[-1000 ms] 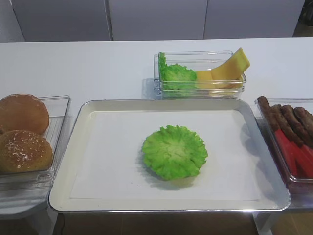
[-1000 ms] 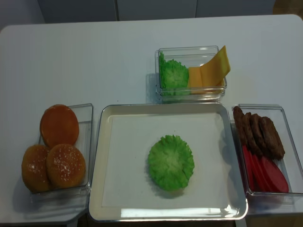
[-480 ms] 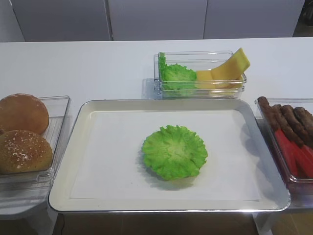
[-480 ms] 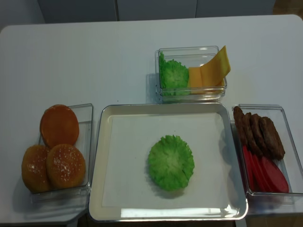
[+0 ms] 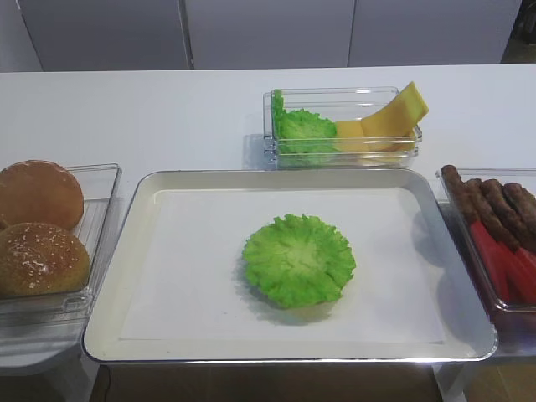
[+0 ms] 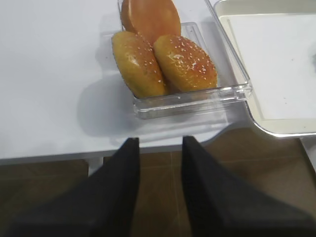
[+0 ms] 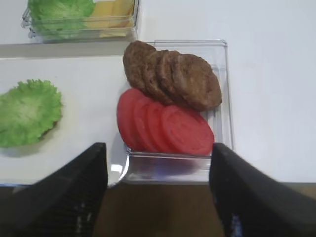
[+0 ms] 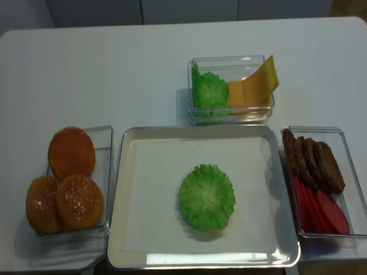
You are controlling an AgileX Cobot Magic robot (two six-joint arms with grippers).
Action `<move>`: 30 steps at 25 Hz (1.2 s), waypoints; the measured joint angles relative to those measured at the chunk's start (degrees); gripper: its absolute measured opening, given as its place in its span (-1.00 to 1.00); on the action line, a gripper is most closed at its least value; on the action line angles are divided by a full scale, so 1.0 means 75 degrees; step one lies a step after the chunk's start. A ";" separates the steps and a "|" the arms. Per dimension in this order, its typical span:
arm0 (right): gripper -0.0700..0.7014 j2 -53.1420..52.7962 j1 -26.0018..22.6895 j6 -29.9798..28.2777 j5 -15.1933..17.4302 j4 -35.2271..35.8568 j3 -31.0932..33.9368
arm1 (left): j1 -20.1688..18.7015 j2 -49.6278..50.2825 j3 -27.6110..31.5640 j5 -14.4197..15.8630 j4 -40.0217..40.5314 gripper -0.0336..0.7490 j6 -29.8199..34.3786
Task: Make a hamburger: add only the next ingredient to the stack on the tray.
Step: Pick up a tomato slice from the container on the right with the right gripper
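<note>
The stack has one ruffled green lettuce leaf (image 5: 299,260) (image 8: 207,197) (image 7: 27,112) on top, in the middle of the silver tray (image 5: 134,209) (image 8: 117,172) on its white liner. Red tomato slices (image 7: 168,128) (image 8: 321,209) (image 5: 502,268) overlap in the near half of a clear box to the tray's right. My right gripper (image 7: 158,148) hangs open and wide just short of that box's near wall, with nothing in it. Off the table's front left edge, my left gripper (image 6: 160,143) stands open by a narrow gap and is empty. Neither gripper shows in the exterior views.
Brown patties (image 7: 173,76) fill the far half of the tomato box. A clear box with lettuce and yellow cheese slices (image 5: 381,121) stands behind the tray. Left of the tray is a box of buns (image 6: 163,59) (image 8: 66,183). The table's front edge lies close to the boxes.
Nothing on the table has moved. The shade over the tomato box at the right edge has grown a little darker.
</note>
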 joint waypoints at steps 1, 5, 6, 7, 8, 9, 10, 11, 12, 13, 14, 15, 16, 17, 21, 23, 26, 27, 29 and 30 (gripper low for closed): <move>0.43 0.0423 0.0000 0.0174 -0.0018 0.0063 -0.0221 | 0.0000 0.0000 0.0000 0.0000 0.0000 -0.36 0.0000; 0.38 0.1984 0.0000 0.0303 -0.0093 0.0478 -0.0987 | 0.0000 0.0000 0.0000 0.0000 0.0000 -0.36 0.0000; 0.37 0.2352 0.0000 0.0252 -0.0122 0.0548 -0.1135 | 0.0000 0.0000 0.0000 0.0000 0.0000 -0.36 0.0000; 0.37 0.2647 0.0000 0.0219 -0.0138 0.0599 -0.1301 | 0.0000 0.0000 0.0000 0.0000 0.0000 -0.36 0.0000; 0.36 0.2980 0.0000 0.0206 -0.0138 0.0649 -0.1465 | 0.0000 0.0000 0.0000 0.0000 0.0000 -0.36 0.0000; 0.36 0.3287 0.0037 0.0206 -0.0165 0.0670 -0.1617 | 0.0000 0.0000 0.0000 0.0000 0.0000 -0.36 0.0000; 0.36 0.3568 0.0098 0.0206 -0.0202 0.0712 -0.1735 | 0.0000 0.0000 0.0000 0.0000 0.0000 -0.36 0.0000; 0.36 0.3784 0.0214 0.0233 -0.0223 0.0751 -0.1862 | 0.0000 0.0000 0.0000 0.0000 0.0000 -0.36 0.0000; 0.36 0.4034 0.0317 0.0303 -0.0241 0.0763 -0.1968 | 0.0000 0.0000 0.0000 0.0000 0.0000 -0.36 0.0000; 0.36 0.4269 0.0452 0.0382 -0.0258 0.0771 -0.2052 | 0.0000 0.0000 0.0000 0.0000 0.0000 -0.36 0.0000; 0.36 0.4466 0.0597 0.0529 -0.0258 0.0752 -0.2103 | 0.0000 0.0000 0.0000 0.0000 0.0000 -0.36 0.0000; 0.36 0.4696 0.0764 0.0698 -0.0285 0.0710 -0.2134 | 0.0000 0.0000 0.0000 0.0000 0.0000 -0.36 0.0000; 0.36 0.4916 0.0925 0.0862 -0.0285 0.0600 -0.2132 | 0.0000 0.0000 0.0000 0.0000 0.0000 -0.36 0.0000; 0.36 0.5137 0.1137 0.0999 -0.0285 0.0456 -0.2132 | 0.0000 0.0000 0.0000 0.0000 0.0000 -0.36 0.0000; 0.36 0.5916 0.2036 0.1737 -0.0299 -0.0399 -0.2132 | 0.0000 0.0000 0.0000 0.0000 0.0000 -0.36 0.0000; 0.36 0.6258 0.2377 0.2068 -0.0317 -0.0781 -0.2132 | 0.0000 0.0000 0.0000 0.0000 0.0000 -0.36 0.0000; 0.36 0.6750 0.2647 0.2272 -0.0356 -0.1037 -0.2132 | 0.0000 0.0000 0.0000 0.0000 0.0000 -0.36 0.0000; 0.36 0.6915 0.2675 0.2301 -0.0356 -0.1101 -0.2132 | 0.0000 0.0000 0.0000 0.0000 0.0000 -0.36 0.0000; 0.35 0.7219 0.2689 0.2314 -0.0356 -0.1192 -0.2132 | 0.0000 0.0000 0.0000 0.0000 0.0000 -0.36 0.0000; 0.35 0.7372 0.2689 0.2333 -0.0356 -0.1210 -0.2132 | 0.0000 0.0000 0.0000 0.0000 0.0000 -0.36 0.0000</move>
